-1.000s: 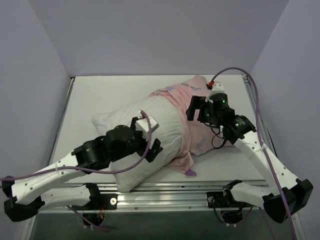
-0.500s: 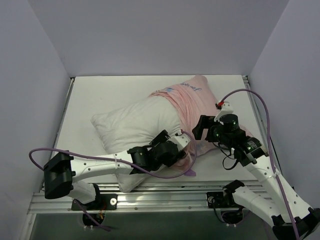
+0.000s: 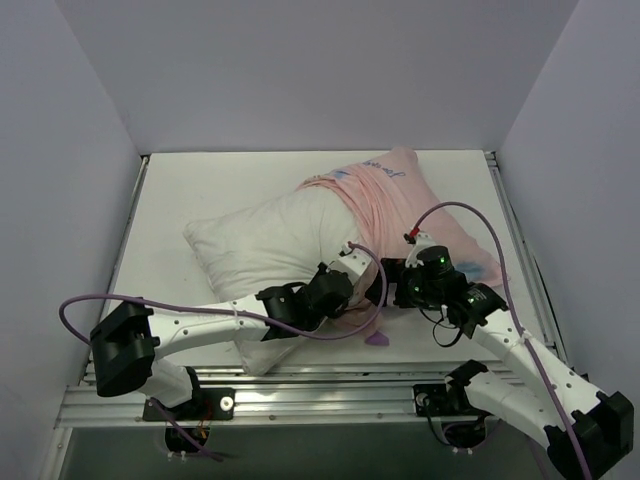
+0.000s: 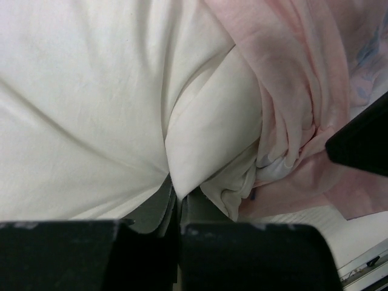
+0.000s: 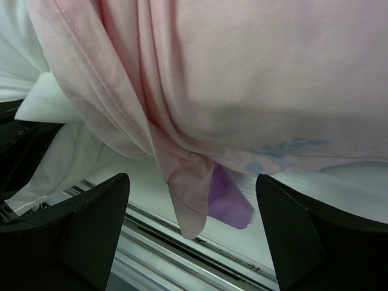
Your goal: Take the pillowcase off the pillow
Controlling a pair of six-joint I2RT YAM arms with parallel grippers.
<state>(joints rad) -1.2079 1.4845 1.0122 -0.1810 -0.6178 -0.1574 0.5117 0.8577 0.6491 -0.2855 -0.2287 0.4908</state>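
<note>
The plump white pillow (image 3: 255, 245) lies slantwise on the table, its right half inside the pale pink pillowcase (image 3: 385, 200). My left gripper (image 3: 348, 292) is at the pillow's near right corner, by the bunched pillowcase hem. In the left wrist view it (image 4: 176, 200) is shut on a fold of the white pillow (image 4: 200, 139), with the pink pillowcase (image 4: 303, 73) gathered just to the right. My right gripper (image 3: 383, 288) faces it from the right and stands open (image 5: 194, 212). A hanging corner of the pillowcase (image 5: 188, 194), with a purple flap (image 5: 229, 199), sits between its fingers, untouched.
The white table (image 3: 200, 190) ends in a metal rail (image 3: 330, 385) along its near edge, seen close under the right gripper (image 5: 163, 254). Grey walls stand on three sides. Purple cables loop off both arms.
My left arm came down to the pillow's near right corner and closed on white fabric. My right gripper came down from the pillowcase's far right side toward the near hem.
</note>
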